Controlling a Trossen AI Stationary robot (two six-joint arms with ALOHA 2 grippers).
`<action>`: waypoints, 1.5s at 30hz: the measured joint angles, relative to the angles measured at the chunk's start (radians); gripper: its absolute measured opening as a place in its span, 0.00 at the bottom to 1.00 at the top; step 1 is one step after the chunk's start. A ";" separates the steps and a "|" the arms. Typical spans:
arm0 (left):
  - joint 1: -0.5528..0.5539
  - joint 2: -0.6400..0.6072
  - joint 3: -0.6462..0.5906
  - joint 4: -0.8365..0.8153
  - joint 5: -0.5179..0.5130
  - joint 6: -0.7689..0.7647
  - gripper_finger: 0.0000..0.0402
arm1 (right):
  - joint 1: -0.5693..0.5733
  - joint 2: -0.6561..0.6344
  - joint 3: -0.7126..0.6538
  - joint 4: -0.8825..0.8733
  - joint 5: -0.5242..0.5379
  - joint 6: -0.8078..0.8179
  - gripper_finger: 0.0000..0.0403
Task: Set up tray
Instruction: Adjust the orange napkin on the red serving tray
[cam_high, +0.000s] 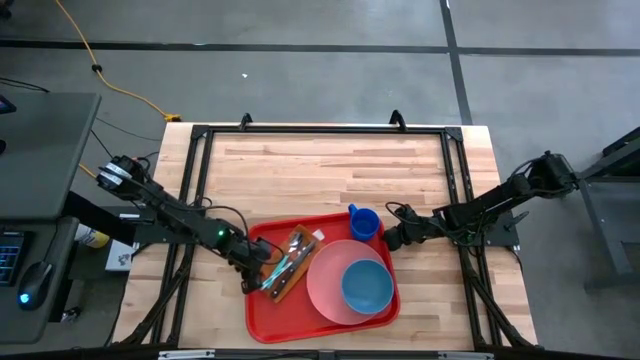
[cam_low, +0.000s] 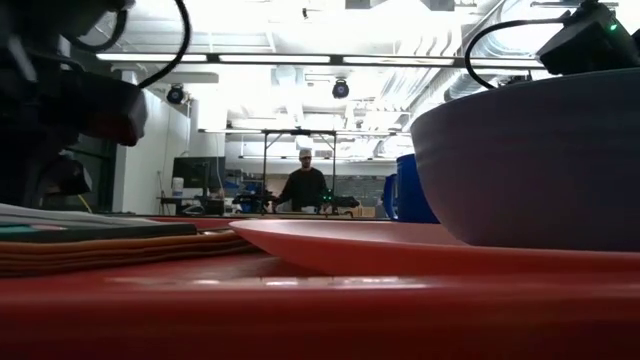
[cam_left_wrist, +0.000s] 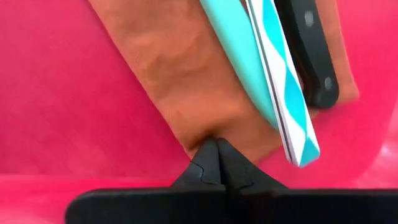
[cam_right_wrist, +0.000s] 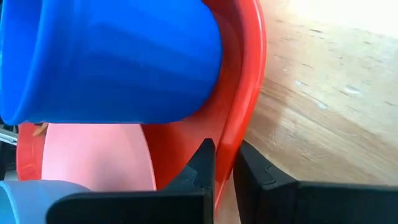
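Observation:
The red tray (cam_high: 262, 312) lies at the table's near middle. On it sit a brown napkin (cam_left_wrist: 180, 81) carrying teal cutlery (cam_left_wrist: 273, 81) and a black-handled knife (cam_left_wrist: 314, 56), a pink plate (cam_high: 325, 290) holding a blue bowl (cam_high: 367, 286), and a blue cup (cam_high: 364, 222) in the far right corner. My left gripper (cam_high: 252, 272) is at the tray's left side, shut at the napkin's end. My right gripper (cam_high: 388, 240) is at the tray's right rim beside the cup, shut on that rim. My left gripper (cam_left_wrist: 216, 149) has its shut fingertips on the napkin's near end edge (cam_left_wrist: 205, 134), coming low from the table's left. The napkin lies flat on the tray under the cutlery. How many layers sit between the tips does not show. My right gripper (cam_right_wrist: 224, 165) pinches the tray's right rim (cam_right_wrist: 239, 134), one finger (cam_right_wrist: 202, 165) inside the tray and one (cam_right_wrist: 255, 171) outside it. The fingers come from the table's right, low over the wood. The tray rests flat on the table.
Bare wooden table (cam_high: 330, 165) stretches toward the far edge inside a black frame (cam_high: 320, 128). The cup (cam_right_wrist: 112, 62) stands close to my right gripper's inner finger. A person (cam_low: 305, 185) stands far back in the room beyond the table.

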 joint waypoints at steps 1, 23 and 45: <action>0.005 0.001 0.001 0.002 -0.005 0.000 0.04 | 0.000 0.000 0.000 0.000 0.000 0.000 0.03; 0.008 0.001 0.041 -0.106 0.181 -0.024 0.04 | 0.000 0.000 0.000 0.000 0.003 -0.024 0.03; 0.052 -0.009 0.369 -0.314 -0.475 0.904 0.03 | 0.000 0.000 -0.001 0.000 0.000 -0.034 0.03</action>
